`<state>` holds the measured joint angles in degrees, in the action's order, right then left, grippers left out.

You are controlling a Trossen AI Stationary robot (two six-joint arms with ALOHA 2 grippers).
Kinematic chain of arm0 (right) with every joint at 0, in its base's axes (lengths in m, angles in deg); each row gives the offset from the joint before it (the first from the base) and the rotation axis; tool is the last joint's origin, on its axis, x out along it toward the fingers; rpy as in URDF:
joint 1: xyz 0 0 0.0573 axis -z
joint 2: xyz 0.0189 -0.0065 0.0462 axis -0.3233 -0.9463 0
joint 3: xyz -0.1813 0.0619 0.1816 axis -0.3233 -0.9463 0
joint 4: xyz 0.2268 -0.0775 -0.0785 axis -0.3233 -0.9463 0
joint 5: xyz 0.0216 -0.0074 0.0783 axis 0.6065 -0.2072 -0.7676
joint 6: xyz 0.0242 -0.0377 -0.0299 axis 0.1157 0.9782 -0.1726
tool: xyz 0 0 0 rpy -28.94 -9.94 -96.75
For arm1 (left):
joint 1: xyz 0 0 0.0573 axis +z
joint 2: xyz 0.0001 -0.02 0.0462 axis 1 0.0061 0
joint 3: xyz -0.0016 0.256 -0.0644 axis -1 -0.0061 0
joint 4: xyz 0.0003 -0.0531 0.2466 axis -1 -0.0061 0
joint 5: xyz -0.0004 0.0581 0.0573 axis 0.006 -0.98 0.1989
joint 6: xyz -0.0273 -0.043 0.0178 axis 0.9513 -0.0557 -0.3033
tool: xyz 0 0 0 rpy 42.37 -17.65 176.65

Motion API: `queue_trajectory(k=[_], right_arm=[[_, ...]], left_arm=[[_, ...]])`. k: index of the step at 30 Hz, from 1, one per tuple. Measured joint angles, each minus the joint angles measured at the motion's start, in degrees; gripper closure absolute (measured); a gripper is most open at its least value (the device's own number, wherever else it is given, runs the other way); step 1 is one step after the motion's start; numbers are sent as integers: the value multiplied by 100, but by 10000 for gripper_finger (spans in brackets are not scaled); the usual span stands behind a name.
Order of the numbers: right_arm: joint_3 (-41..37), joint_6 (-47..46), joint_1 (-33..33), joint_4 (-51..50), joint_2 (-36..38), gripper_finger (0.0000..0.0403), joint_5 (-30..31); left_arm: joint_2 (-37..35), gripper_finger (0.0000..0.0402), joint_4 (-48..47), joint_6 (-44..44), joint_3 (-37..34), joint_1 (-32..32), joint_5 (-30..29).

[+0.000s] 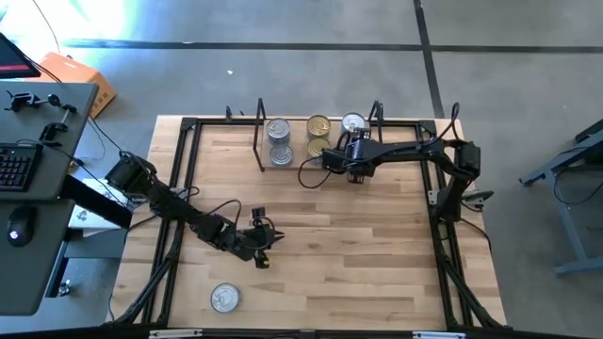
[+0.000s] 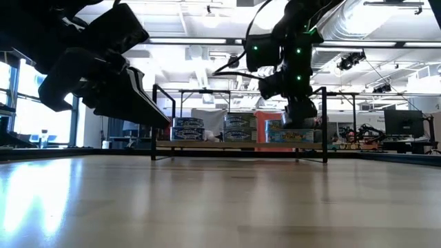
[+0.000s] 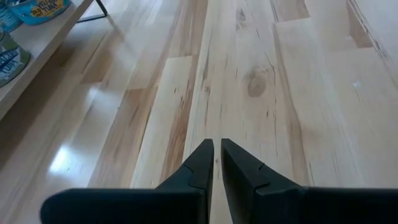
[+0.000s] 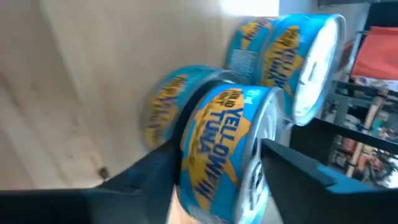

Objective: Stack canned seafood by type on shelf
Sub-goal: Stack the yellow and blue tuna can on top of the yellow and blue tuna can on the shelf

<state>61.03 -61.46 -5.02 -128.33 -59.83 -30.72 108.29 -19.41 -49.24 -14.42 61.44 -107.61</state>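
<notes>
Your left gripper point(image 1: 262, 237) hangs over bare wood at mid-table, its fingers point(image 3: 199, 165) nearly closed with only a slit between them and nothing held; near the front edge, one silver-lidded tin point(image 1: 224, 298) lies alone, well apart from the shelf point(image 1: 294, 162) (that one looks like the job left for you). On the shelf, two silver-lidded tins point(image 1: 279, 141) sit at the left end; two gold-lidded tins point(image 1: 318, 136) sit just beside them; farther right is another silver lid point(image 1: 353, 122). Your right gripper point(image 1: 356, 169) is at that right end, opening around a blue yellowfin tuna tin point(image 4: 227, 149) beside the like-labelled tins point(image 4: 292, 56) there; I judge the sorting nearly done, with this placement to finish.
</notes>
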Motion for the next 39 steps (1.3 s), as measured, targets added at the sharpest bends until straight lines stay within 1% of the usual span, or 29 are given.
queue_trajectory(k=[3,5,14,16,19,20,22,25,26,28,31,33,37,39], right_arm=[[0,-19,-10,5,-4,149,-139],[0,-46,-6,4,-4,134,-229],[113,-332,-116,27,108,125,-340],[114,-342,-119,24,253,129,-514],[118,-358,-14,10,568,152,-1123],[120,-417,54,15,657,164,-1241],[121,-613,249,70,793,195,-1258],[125,-1047,613,240,844,255,-1180],[122,-1107,731,313,824,277,-1266],[122,-1024,934,394,730,322,-1477],[118,-931,1152,389,542,383,-1552],[118,-938,1233,376,506,396,-1626],[136,-1185,1225,475,489,379,-1979],[136,-1194,1132,578,488,377,-2051]], left_arm=[[0,381,0,1,0,0,0],[0,381,-1,0,0,0,0],[0,381,-2,2,0,-4,1],[0,381,-2,4,0,-4,2],[0,381,6,1,0,-4,1],[0,381,20,0,0,-4,2],[0,381,71,-2,2,-2,2],[0,381,223,-106,4,-2,2],[0,381,276,-149,4,-2,2],[0,381,324,-156,4,-2,2],[0,381,337,-133,4,-2,18],[0,381,335,-78,4,-6,46],[0,381,339,-60,4,-33,51],[0,381,370,-96,4,-33,52]])
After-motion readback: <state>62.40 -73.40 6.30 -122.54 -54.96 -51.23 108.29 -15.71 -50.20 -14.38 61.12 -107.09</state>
